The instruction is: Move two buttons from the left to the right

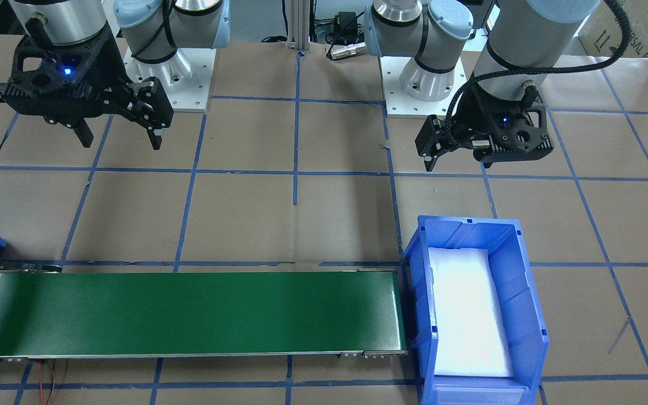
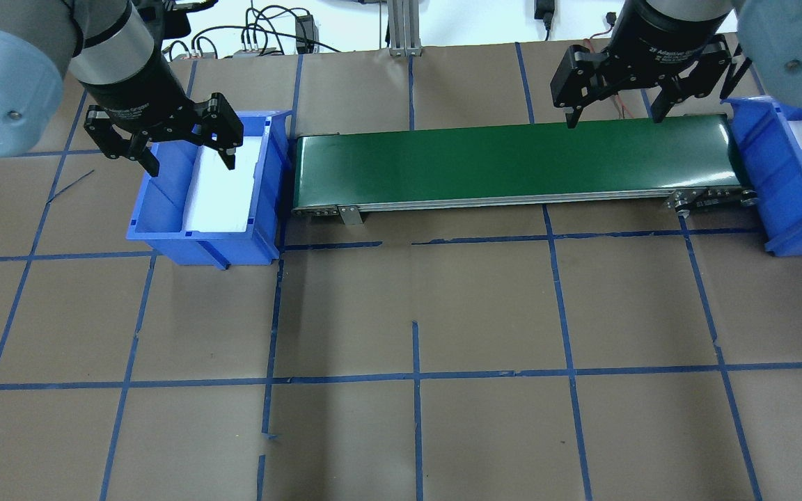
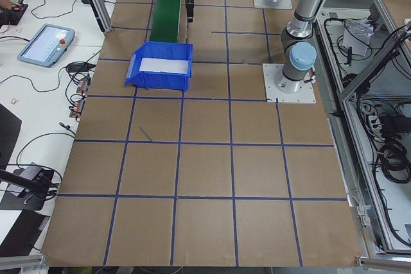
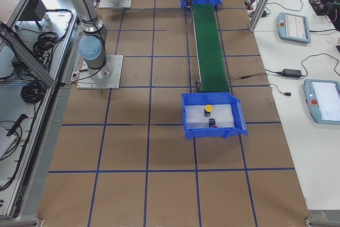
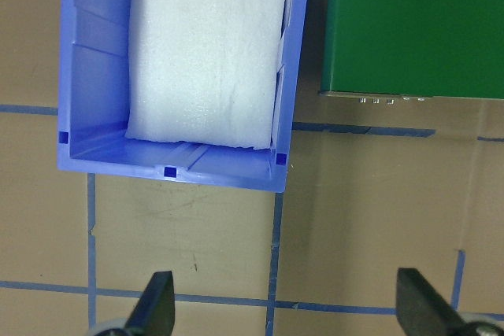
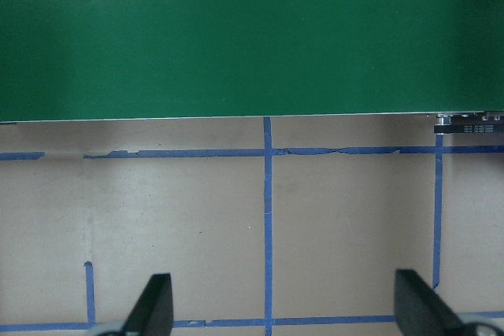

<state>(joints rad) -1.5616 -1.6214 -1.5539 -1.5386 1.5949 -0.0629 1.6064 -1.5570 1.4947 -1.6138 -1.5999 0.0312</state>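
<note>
Right pincer (image 2: 615, 120) hangs open, well apart from the buttons (image 4: 209, 109).

Overhead cam's on the robot's side of the green belt (image 2: 512, 163), front cam opposite, side cams sight along it, wrist cams close above; all share it.

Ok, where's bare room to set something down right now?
The green belt is bare end to end, and so is the white foam in the left bin. The table on the robot's side of the belt is open. Only the right bin is taken: a yellow button and a second button.
</note>
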